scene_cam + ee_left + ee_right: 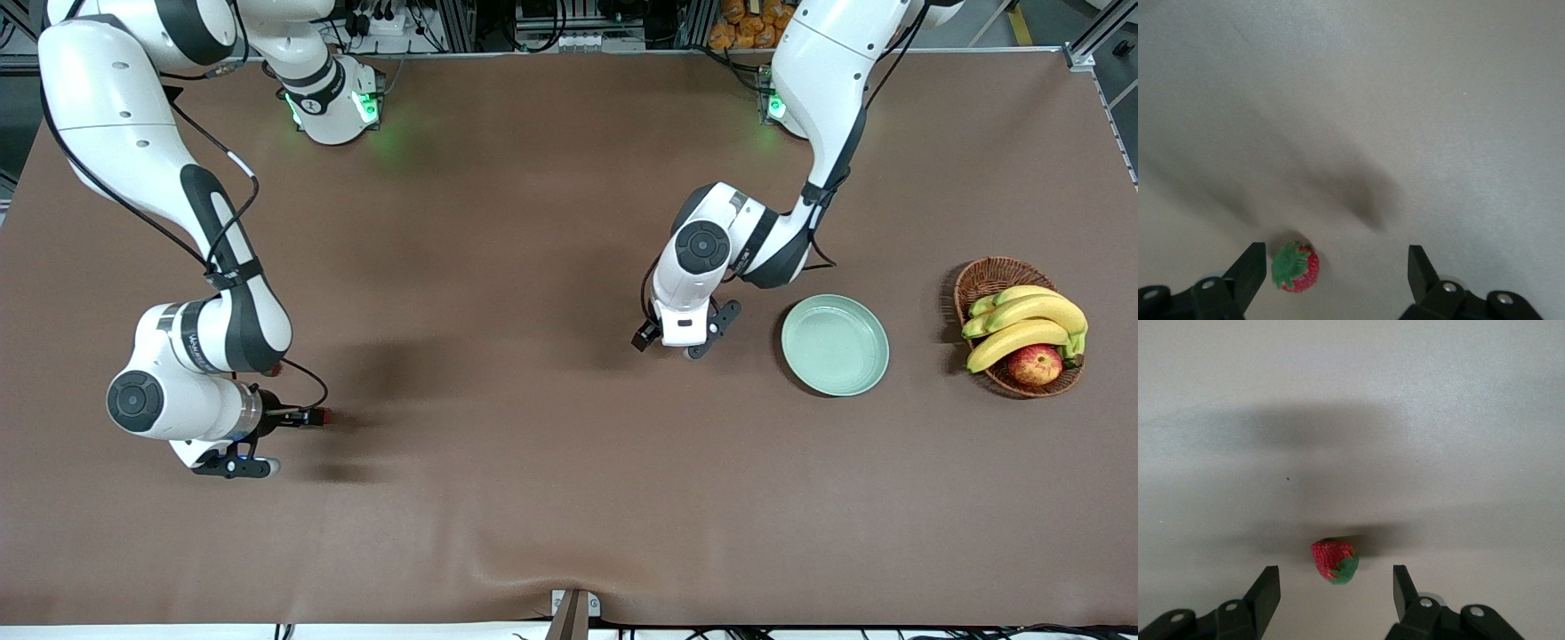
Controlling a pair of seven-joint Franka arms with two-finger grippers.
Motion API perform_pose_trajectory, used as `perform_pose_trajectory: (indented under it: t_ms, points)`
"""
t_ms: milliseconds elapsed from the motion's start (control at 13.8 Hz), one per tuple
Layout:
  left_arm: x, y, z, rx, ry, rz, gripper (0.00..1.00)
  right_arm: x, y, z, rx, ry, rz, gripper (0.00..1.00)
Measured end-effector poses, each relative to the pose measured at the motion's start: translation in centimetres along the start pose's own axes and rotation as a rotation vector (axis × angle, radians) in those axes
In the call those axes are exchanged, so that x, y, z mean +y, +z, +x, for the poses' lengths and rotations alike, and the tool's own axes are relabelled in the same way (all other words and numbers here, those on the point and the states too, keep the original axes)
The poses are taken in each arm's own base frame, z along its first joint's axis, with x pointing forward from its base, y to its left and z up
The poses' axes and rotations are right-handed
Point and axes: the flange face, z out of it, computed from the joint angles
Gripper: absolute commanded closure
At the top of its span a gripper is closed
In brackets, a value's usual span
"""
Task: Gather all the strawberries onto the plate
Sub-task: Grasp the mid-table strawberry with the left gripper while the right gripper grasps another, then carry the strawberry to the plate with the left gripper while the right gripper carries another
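Left wrist view: left gripper (pixel 1337 280) spread wide, holding nothing, one strawberry (pixel 1297 267) lying on the table (pixel 1405 100) close to one finger. Right gripper (pixel 1337 590) likewise parted and empty around a second strawberry (pixel 1335 561), near the right arm's end. Plate (pixel 835 345) empty, beside the left gripper, toward the left arm's end.

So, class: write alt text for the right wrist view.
A small red strawberry with a green leafy top lies on the plain table, between the two open black fingers of the right gripper, untouched by either. The gripper's shadow falls across the table.
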Motion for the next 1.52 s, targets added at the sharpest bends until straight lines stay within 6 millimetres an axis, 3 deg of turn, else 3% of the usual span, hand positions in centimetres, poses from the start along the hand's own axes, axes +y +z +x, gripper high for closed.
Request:
perform_pose_trajectory:
  t_ms: [73, 290, 435, 580, 798, 943, 1305, 1378, 1523]
  points:
    - [0.0, 0.1, -0.2, 0.010, -0.004, 0.003, 0.10, 0.0, 0.6, -0.1, 0.009, 0.000, 0.002, 0.30]
    - [-0.1, 0.2, -0.8, 0.021, -0.033, 0.006, 0.28, -0.2, 3.9, -0.7, 0.040, -0.004, 0.010, 0.44]
    - [-0.6, 0.8, -0.9, 0.020, -0.041, 0.022, 0.30, -0.3, 5.1, -1.0, 0.033, -0.005, 0.011, 0.74]
    - [-1.4, 1.6, -0.9, 0.018, -0.052, 0.042, 0.30, -0.3, 4.9, -1.0, 0.035, -0.007, 0.009, 0.86]
    - [-1.6, 1.9, -1.5, 0.018, -0.058, 0.049, 0.33, -0.6, 4.8, -1.0, 0.038, -0.011, 0.012, 0.94]
    - [-1.5, 1.9, -2.3, 0.018, -0.055, 0.049, 0.36, -0.7, 4.1, -0.8, 0.041, -0.012, 0.013, 0.94]
    - [-1.9, 2.4, -2.6, 0.018, -0.056, 0.061, 0.44, -1.5, -0.1, 0.6, 0.028, -0.021, 0.018, 0.97]
    - [-1.9, 2.5, -2.6, 0.018, -0.057, 0.062, 0.48, -2.0, -0.8, 0.8, 0.028, -0.023, 0.021, 0.97]
    - [-1.9, 2.5, -2.5, 0.018, -0.057, 0.063, 0.75, -3.1, -1.4, 0.9, 0.028, -0.016, 0.032, 0.97]
